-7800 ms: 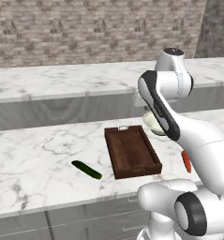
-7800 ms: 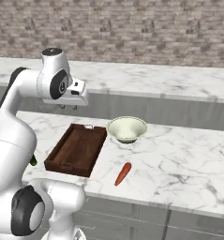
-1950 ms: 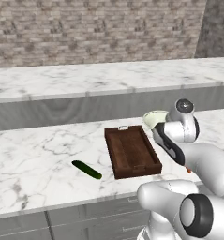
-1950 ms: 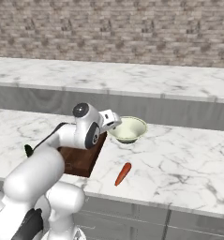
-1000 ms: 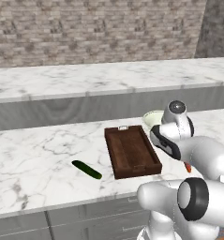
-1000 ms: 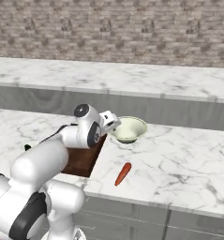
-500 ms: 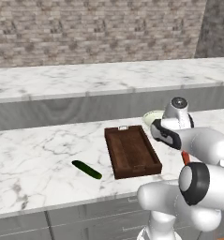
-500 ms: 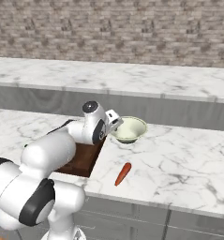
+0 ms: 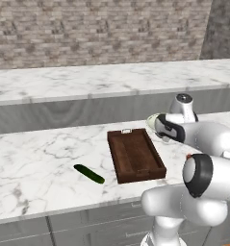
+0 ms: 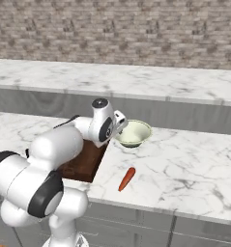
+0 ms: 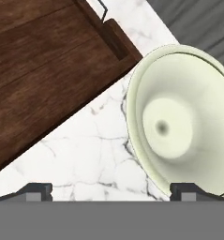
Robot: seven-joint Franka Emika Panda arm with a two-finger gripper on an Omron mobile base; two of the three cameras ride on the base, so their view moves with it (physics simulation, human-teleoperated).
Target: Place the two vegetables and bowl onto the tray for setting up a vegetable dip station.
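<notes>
Marble counter (image 11: 99, 154); open gripper (image 11: 111, 191) beside bowl (image 11: 179, 122).

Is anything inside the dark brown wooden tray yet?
No vegetable or bowl lies in the dark brown wooden tray; the left base view shows its floor bare. In the right base view the arm covers most of it.

**No readable text**

No words, labels, brands, numbers or signs can be read anywhere; the tray (image 9: 135, 156), the bowl (image 10: 133, 132), the cucumber (image 9: 89, 174), the carrot (image 10: 126, 179) and the marble bench (image 10: 184, 164) all carry plain, unmarked surfaces.
</notes>
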